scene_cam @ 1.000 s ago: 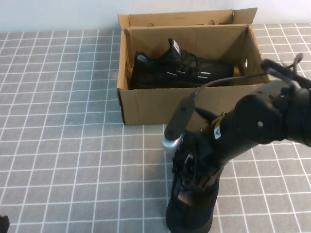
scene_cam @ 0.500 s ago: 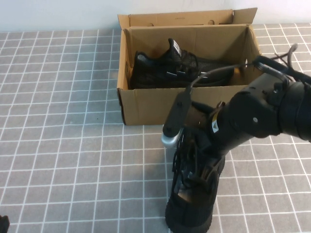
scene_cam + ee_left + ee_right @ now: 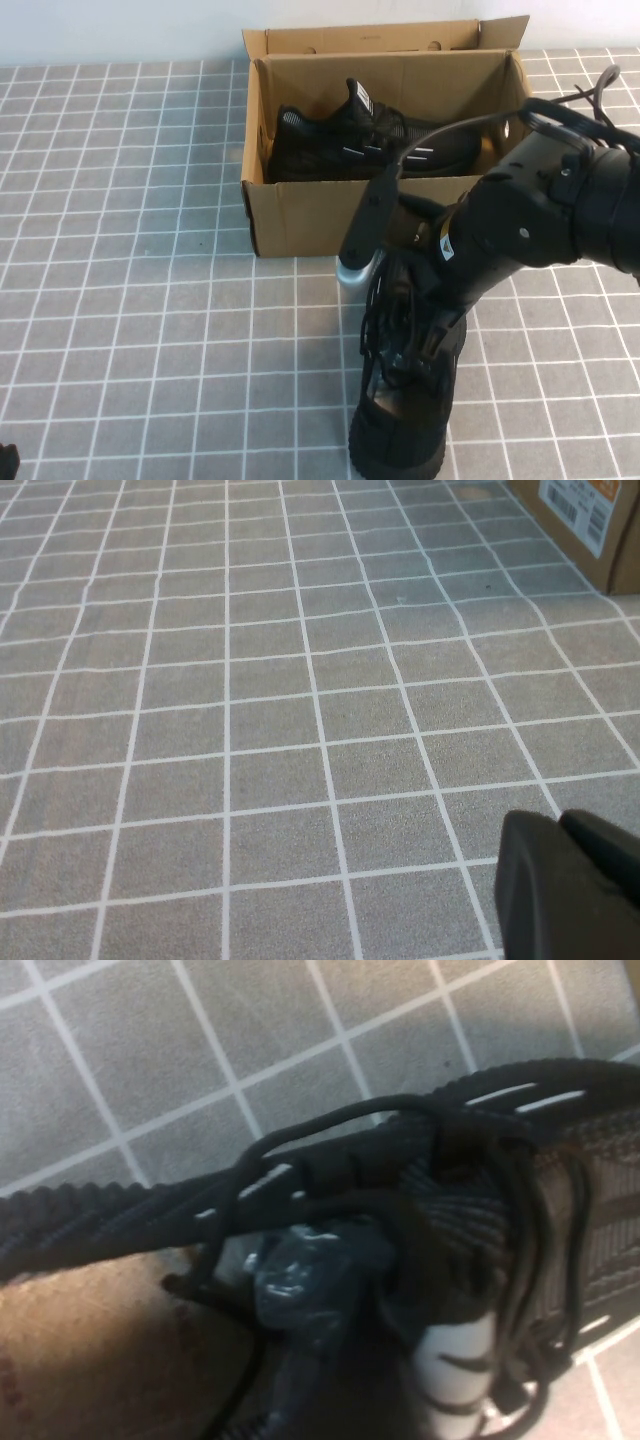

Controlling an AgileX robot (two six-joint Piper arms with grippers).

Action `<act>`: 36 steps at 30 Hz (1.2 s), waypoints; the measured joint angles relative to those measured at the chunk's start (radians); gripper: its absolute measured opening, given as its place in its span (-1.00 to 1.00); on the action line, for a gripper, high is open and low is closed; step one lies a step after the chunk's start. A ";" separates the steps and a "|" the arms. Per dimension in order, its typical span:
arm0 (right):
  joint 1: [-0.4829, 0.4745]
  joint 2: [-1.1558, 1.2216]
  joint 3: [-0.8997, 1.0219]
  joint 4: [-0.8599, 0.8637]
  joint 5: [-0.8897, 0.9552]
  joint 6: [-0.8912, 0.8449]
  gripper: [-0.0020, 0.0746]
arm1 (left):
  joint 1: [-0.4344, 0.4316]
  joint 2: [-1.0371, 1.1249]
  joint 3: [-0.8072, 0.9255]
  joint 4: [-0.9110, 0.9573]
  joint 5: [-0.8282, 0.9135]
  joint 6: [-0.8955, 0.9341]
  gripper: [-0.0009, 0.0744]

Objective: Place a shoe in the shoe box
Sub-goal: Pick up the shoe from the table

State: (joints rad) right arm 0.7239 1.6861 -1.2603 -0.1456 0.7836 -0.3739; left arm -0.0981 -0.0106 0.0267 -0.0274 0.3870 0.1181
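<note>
The shoe (image 3: 402, 435), a black mesh sneaker with black laces, stands on the grey checked cloth just in front of the shoe box (image 3: 300, 215), one end toward me. My right gripper (image 3: 402, 345) is down at its laces and tongue, where the arm hides it. The right wrist view is filled by the shoe (image 3: 400, 1175), its white tongue label and the loose laces. The brown cardboard box is open, and a matching black sneaker (image 3: 345, 140) lies on its side inside. Low at the near left, my left gripper (image 3: 566, 875) is shut and empty.
The box lid flap (image 3: 370, 38) stands up behind the box, at the far edge of the cloth. A box corner with a white label (image 3: 580, 515) shows in the left wrist view. Bare checked cloth (image 3: 130, 260) covers the left half of the table.
My right arm has drawn slightly toward the box, and the shoe's near end has shifted a little to the right. The left gripper has not moved.
</note>
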 joint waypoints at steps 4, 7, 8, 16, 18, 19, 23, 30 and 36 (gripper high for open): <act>0.000 0.000 0.000 -0.021 -0.019 0.002 0.55 | 0.000 0.000 0.000 0.000 0.000 0.000 -0.98; 0.000 0.000 0.000 -0.028 -0.033 0.002 0.57 | 0.000 0.000 0.000 0.000 0.000 0.000 -0.98; 0.000 0.000 0.000 -0.028 -0.037 0.002 0.58 | 0.000 0.000 0.000 0.000 0.000 0.000 -0.98; 0.000 0.045 0.000 -0.028 -0.082 0.002 0.58 | 0.000 0.000 0.000 0.000 0.000 0.000 -0.98; 0.000 0.055 0.000 -0.028 -0.089 0.002 0.57 | 0.000 0.000 0.000 0.000 0.000 0.000 -0.98; 0.000 0.057 0.000 -0.028 -0.090 0.002 0.55 | 0.000 0.000 0.000 0.000 0.000 0.000 -0.98; 0.000 0.057 -0.002 -0.028 -0.091 0.000 0.36 | 0.000 0.000 0.000 0.000 0.000 0.000 -0.98; 0.002 0.061 -0.002 -0.018 -0.059 0.000 -0.56 | 0.000 0.000 0.000 0.000 0.002 0.000 -0.98; 0.002 0.023 -0.002 -0.016 -0.003 0.049 -0.90 | 0.000 0.000 0.000 0.000 0.002 0.000 -0.98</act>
State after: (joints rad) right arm 0.7259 1.7096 -1.2618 -0.1616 0.7806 -0.3250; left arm -0.0981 -0.0106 0.0267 -0.0274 0.3888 0.1181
